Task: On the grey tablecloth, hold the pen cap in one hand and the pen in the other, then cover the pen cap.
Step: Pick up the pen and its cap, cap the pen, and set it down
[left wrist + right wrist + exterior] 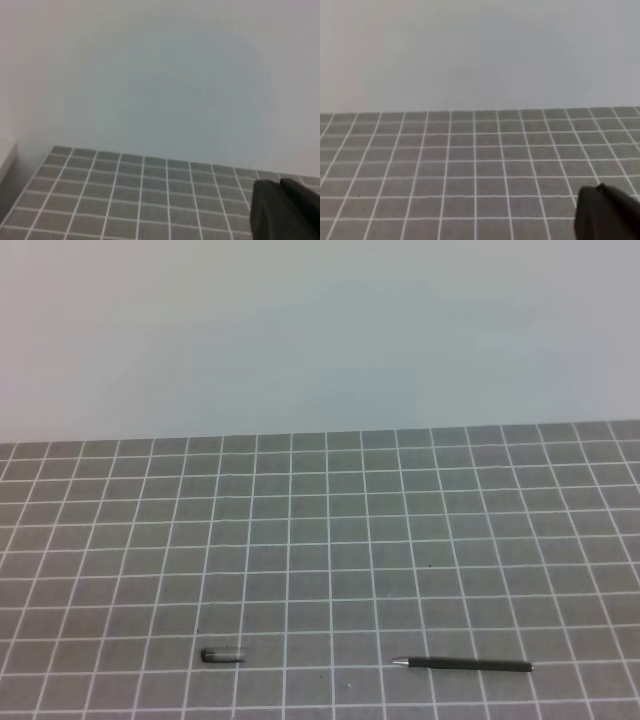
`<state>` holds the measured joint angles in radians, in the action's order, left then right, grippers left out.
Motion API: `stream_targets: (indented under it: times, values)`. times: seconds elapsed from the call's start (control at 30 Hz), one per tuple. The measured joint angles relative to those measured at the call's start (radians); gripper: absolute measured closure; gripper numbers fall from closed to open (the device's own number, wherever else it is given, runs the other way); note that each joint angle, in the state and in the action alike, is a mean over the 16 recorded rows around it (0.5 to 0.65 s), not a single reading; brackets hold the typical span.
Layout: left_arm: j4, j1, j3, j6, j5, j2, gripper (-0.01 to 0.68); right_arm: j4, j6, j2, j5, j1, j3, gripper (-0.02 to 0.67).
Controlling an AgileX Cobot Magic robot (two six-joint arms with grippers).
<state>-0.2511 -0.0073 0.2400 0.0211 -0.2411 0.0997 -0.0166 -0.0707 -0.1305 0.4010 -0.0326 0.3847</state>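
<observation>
The grey tablecloth (330, 530) was seen spread flat across the desk in the exterior high view, its white grid running up to a plain pale wall (320, 330) behind. The pen cap (222, 655) was found lying on its side near the front edge of the cloth, left of centre, with a faint sheen along its top. The pen (462, 665) was laid well apart from it to the right, roughly level, its silvery tip pointed toward the cap. Neither arm was shown in that view.

In the left wrist view only a dark, blurred part of the left pincer (286, 212) was caught at the lower right corner, cut off by the frame edge; the jaws were drawn together, with nothing held between them. The cloth's far edge and a strip of bare surface at the left were visible there, but neither pen nor cap.

In the right wrist view the right pincer (607, 215) was likewise reduced to a dark shape in the lower right corner, mostly cropped. It was closed as well and carried nothing. Fine detail of both pincers could not be made out.
</observation>
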Motion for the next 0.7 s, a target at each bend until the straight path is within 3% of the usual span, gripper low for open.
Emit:
stream_targets:
  times: [0.4, 0.7]
  values:
    - [-0.157, -0.001, 0.016, -0.145, -0.032, 0.139, 0.673, -0.341, -0.571, -0.463, 0.278, 0.005, 0.320, 0.645]
    - [-0.189, -0.001, 0.016, -0.178, -0.033, 0.153, 0.673, -0.407, -0.766, -0.863, 0.407, 0.066, 0.535, 0.645]
